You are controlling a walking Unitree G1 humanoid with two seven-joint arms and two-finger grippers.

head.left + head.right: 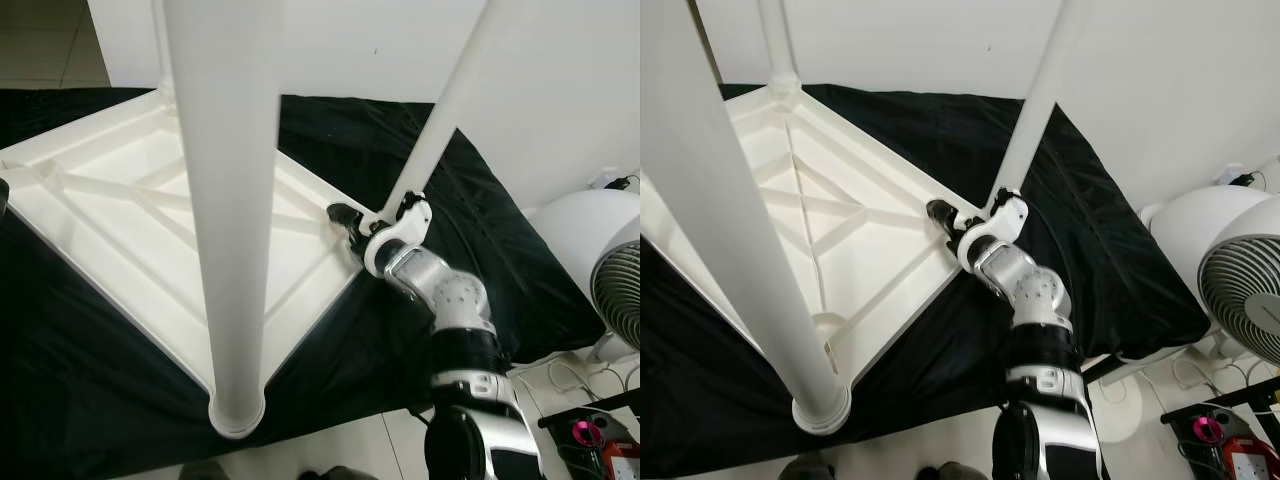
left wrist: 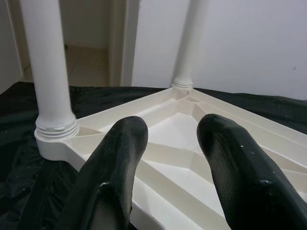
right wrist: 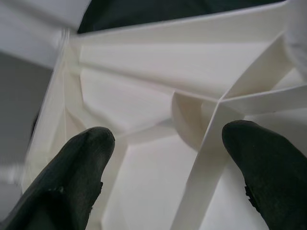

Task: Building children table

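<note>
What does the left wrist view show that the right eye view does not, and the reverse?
Left wrist view: the left gripper, jaws open, pointing over the table, and a tiled floor beyond the cloth. Right eye view: the right gripper at the base of one leg, and a white fan beside the cloth. Both: the upturned white table, its upright legs and the black cloth under it.

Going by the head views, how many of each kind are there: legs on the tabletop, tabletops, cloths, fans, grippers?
Legs: 3 (near, far, right)
Tabletop: 1
Cloth: 1
Fan: 1
Grippers: 2 (left gripper, right gripper)
Total: 8
</note>
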